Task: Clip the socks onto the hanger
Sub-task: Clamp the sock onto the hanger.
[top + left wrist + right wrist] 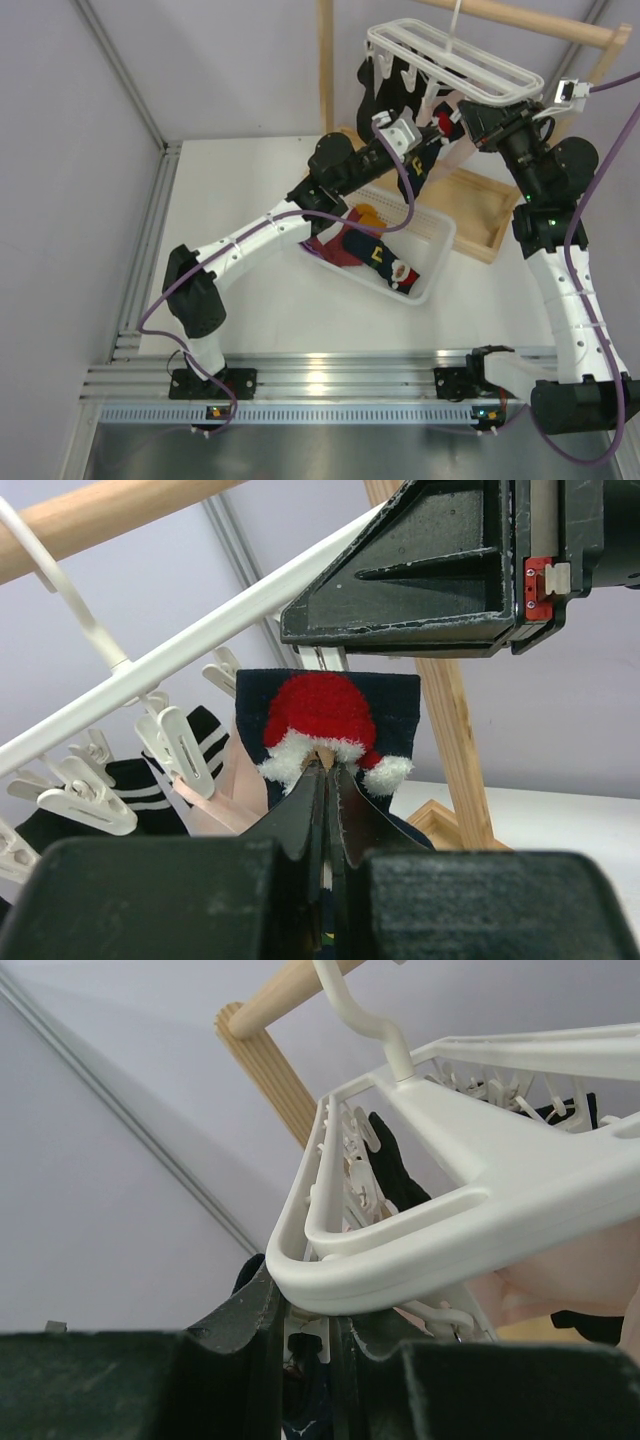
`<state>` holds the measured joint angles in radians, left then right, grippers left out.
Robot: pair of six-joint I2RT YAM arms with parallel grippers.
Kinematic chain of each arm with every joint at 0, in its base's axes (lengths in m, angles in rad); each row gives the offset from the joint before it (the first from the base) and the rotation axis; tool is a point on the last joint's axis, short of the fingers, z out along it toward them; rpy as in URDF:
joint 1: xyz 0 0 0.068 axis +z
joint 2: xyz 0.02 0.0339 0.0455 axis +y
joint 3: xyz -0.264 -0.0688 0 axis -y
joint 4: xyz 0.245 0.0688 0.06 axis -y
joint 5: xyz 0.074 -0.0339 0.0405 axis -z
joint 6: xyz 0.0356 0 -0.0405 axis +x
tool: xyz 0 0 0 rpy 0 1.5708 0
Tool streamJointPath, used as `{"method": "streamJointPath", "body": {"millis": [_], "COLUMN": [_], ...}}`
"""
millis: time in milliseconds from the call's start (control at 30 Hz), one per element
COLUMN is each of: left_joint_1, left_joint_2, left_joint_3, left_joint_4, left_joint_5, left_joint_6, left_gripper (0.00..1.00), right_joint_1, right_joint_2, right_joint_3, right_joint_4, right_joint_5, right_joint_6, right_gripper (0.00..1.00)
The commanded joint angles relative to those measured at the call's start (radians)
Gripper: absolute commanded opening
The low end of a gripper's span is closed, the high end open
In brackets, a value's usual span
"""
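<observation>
The white lattice hanger (455,60) hangs from the wooden rod. My left gripper (432,138) is shut on a navy sock with a red-white Santa hat (325,715) and holds it up just under the hanger's rail (200,645), close to my right gripper (440,570). My right gripper (472,122) is under the hanger's corner (400,1260), and its jaws are closed on a small white peg (312,1335). More socks (378,250) lie in the basket. Black striped socks (130,785) hang from pegs (172,742).
A white slotted basket (442,232) stands mid-table below the arms. The tall wooden rack post (325,60) and its wooden base frame (485,215) are behind. A pale pink garment (215,800) hangs beside the Santa sock. An aluminium rail runs along the table's near edge (320,380).
</observation>
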<state>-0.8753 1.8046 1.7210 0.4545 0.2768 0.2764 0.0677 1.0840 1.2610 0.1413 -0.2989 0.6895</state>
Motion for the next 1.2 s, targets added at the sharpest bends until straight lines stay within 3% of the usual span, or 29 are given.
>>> {"method": "streamJointPath", "body": {"millis": [0,100,300,767,967,1167], "left_joint_1": [-0.007,-0.005,-0.005,-0.002,0.01,0.029], "left_joint_2": [-0.004,-0.001,0.001,-0.017,-0.039,-0.047], "left_joint_3": [0.051,0.058,0.068,0.046,0.028,0.014], "left_joint_4": [0.052,0.043,0.015,-0.025,-0.042,-0.054], "left_joint_5": [0.024,0.019,0.013,-0.034,-0.048,-0.068], "left_joint_6": [-0.02,-0.017,-0.046,-0.013,-0.037,-0.068], "left_gripper": [0.0,0.0,0.0,0.0,0.0,0.01], "right_joint_1": [-0.008,-0.006,-0.008,-0.023,-0.048,-0.219], "right_joint_2": [-0.021,-0.024,-0.039,-0.122,-0.171,-0.15], "right_joint_3": [-0.003,0.0,0.011,0.028,0.043,0.118], "right_joint_4": [0.001,-0.003,-0.019,-0.112,-0.23,-0.278], "right_joint_5": [-0.063,-0.069,-0.063,-0.086,-0.152,-0.348], "right_joint_6": [0.008,0.01,-0.001,-0.042,-0.111,-0.094], "right_gripper": [0.06,0.21,0.37,0.56,0.64,0.65]}}
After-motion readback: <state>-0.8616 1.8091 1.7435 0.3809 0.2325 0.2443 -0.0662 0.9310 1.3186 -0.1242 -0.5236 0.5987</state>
